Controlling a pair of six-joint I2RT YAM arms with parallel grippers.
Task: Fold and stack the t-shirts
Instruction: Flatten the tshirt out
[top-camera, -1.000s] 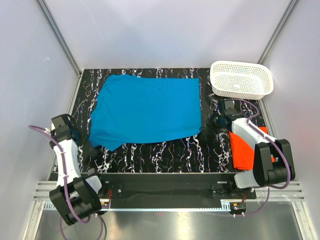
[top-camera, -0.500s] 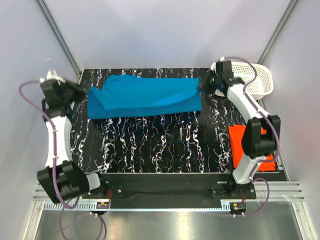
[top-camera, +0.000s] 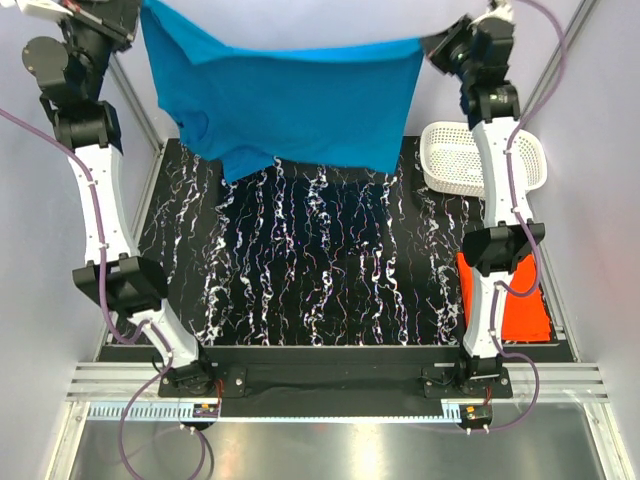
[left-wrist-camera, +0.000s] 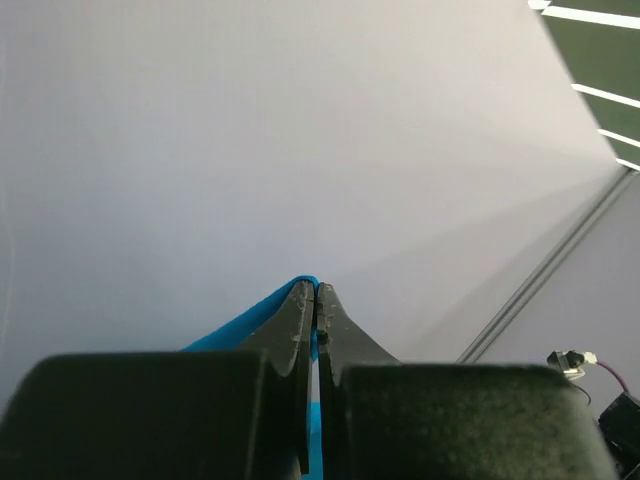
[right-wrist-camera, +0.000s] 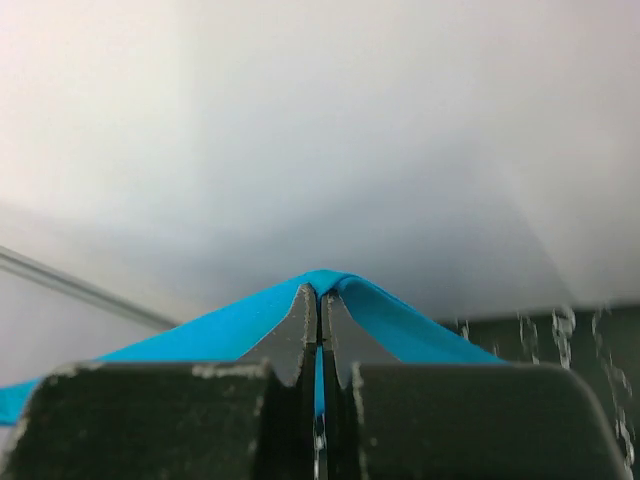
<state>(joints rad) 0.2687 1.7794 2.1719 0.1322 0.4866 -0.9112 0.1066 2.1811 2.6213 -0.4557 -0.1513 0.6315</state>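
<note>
Top external view: fixed high above and behind the arm bases, it looked down and toward the far wall, wide enough to take in the whole table (top-camera: 300, 280), both arms and the side walls. Left wrist view: sat just behind the left gripper (left-wrist-camera: 315, 288), very near its fingers, and faced a pale wall. Right wrist view: sat likewise behind the right gripper (right-wrist-camera: 320, 290) and faced a pale wall, with a strip of table at lower right. Shared by all three: the blue t-shirt (top-camera: 300, 100), seen whole from above but only as a pinched edge at each wrist.
</note>
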